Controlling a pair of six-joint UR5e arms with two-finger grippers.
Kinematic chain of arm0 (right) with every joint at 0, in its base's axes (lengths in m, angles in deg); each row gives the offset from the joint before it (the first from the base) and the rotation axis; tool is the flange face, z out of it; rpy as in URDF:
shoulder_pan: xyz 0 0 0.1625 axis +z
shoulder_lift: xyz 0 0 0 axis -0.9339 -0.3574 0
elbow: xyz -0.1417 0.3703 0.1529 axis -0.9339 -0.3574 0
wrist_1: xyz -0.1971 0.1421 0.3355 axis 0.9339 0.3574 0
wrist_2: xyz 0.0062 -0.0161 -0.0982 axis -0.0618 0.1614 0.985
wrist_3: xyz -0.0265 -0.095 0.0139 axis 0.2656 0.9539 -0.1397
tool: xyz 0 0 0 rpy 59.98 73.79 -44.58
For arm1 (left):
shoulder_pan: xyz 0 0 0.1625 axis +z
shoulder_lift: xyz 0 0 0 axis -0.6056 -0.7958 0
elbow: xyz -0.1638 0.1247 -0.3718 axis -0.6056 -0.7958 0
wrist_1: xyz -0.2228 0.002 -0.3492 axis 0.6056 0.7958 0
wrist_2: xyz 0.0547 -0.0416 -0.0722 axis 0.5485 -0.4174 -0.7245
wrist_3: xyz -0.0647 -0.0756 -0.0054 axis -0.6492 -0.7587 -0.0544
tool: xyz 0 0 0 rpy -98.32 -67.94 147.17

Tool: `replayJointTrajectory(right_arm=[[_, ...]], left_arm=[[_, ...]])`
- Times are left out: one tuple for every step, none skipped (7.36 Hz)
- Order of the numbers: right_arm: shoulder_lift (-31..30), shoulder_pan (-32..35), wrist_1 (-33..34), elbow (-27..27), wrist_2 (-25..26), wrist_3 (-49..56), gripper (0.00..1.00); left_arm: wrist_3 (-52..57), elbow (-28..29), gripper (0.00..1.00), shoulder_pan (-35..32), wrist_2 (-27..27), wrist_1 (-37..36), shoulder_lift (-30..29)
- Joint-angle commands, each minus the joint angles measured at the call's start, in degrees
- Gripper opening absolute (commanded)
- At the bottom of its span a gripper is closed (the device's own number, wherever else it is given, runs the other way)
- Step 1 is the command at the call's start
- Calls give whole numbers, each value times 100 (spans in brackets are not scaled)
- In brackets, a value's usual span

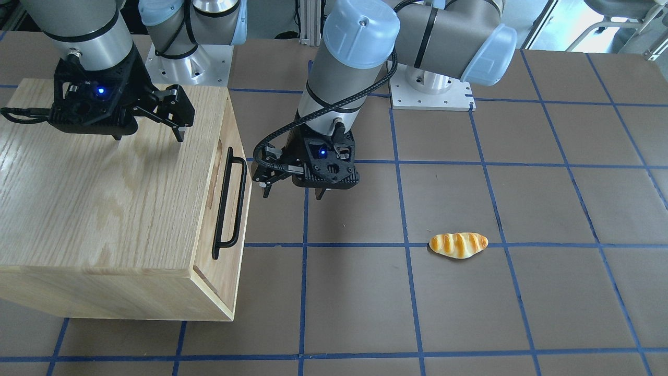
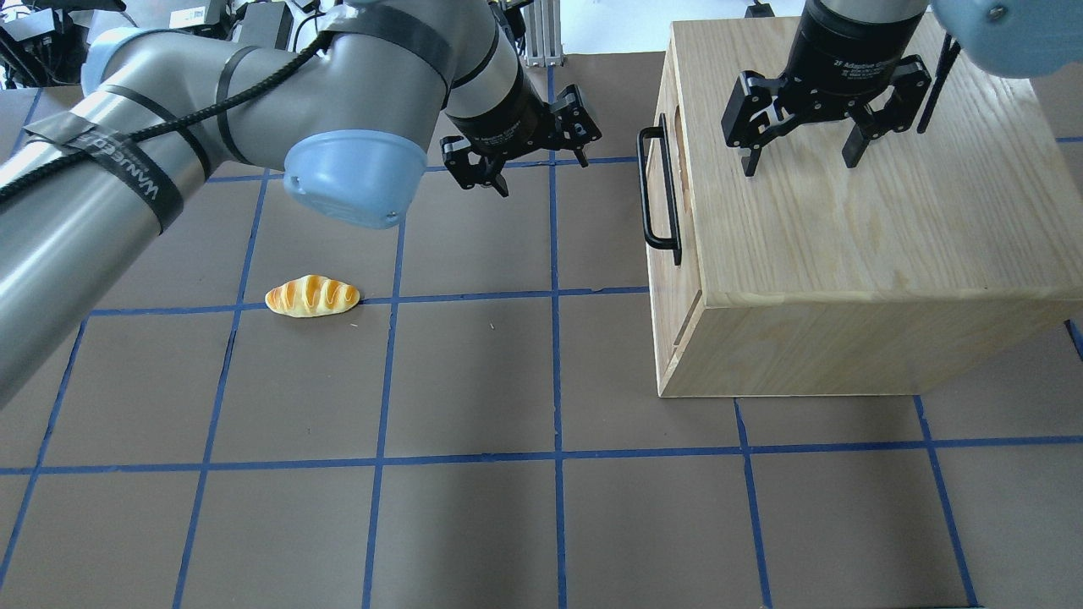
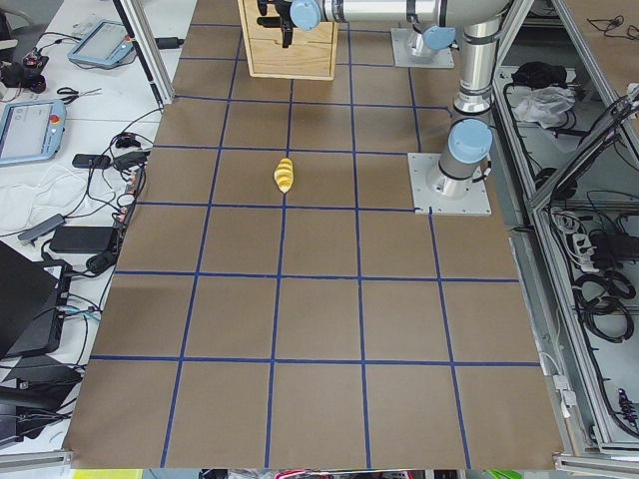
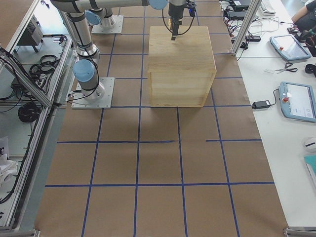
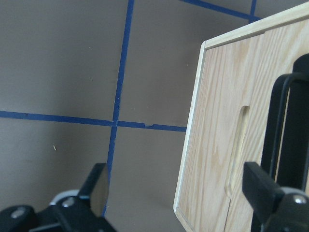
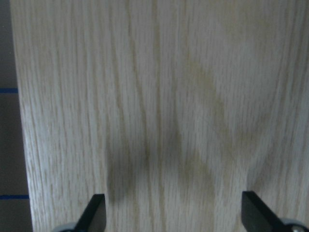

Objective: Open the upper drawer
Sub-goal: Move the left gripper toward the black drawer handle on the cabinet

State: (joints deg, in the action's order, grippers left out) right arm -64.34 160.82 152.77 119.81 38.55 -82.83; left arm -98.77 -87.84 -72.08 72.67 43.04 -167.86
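Note:
The upper drawer (image 1: 223,146) is the light oak front panel of the wooden cabinet (image 1: 104,198), with a long black bar handle (image 1: 229,203) and an oblong cutout. It sits flush with the cabinet face. My left gripper (image 1: 292,193) is open and empty, hanging above the table a short way in front of the handle. In the left wrist view the drawer front (image 5: 217,145) and its handle (image 5: 285,145) fill the right side, past my fingers (image 5: 99,188). My right gripper (image 2: 799,165) is open and empty, just above the cabinet top (image 6: 159,96).
A toy bread roll (image 1: 458,244) lies on the brown mat with blue tape lines, away from the cabinet on my left side; it also shows in the overhead view (image 2: 312,296). The cabinet (image 2: 846,254) stands on my right half of the table.

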Motion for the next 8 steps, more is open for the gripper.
replayJointTrajectory(right_arm=[[0,0,0,7,0,-8,100],[0,0,0,-1,0,-9,100],[0,0,0,7,0,-9,100],[0,0,0,-1,0,-9,100],[0,0,0,-1,0,0,100],[0,0,0,-1,0,0,100],[0,0,0,-1,0,0,100],[0,0,0,7,0,-8,100]], left_arm=[[-61,209,100,-129,-143,-52,-197],[-70,209,100,-165,-143,-60,-267],[-18,209,100,-183,-143,-78,-329],[0,209,100,-287,-152,-121,-408],[0,209,100,-367,-152,-322,-487],[-9,209,100,-385,-152,-446,-548],[0,209,100,-385,-152,-447,-558],[9,209,100,-385,-152,-447,-584]])
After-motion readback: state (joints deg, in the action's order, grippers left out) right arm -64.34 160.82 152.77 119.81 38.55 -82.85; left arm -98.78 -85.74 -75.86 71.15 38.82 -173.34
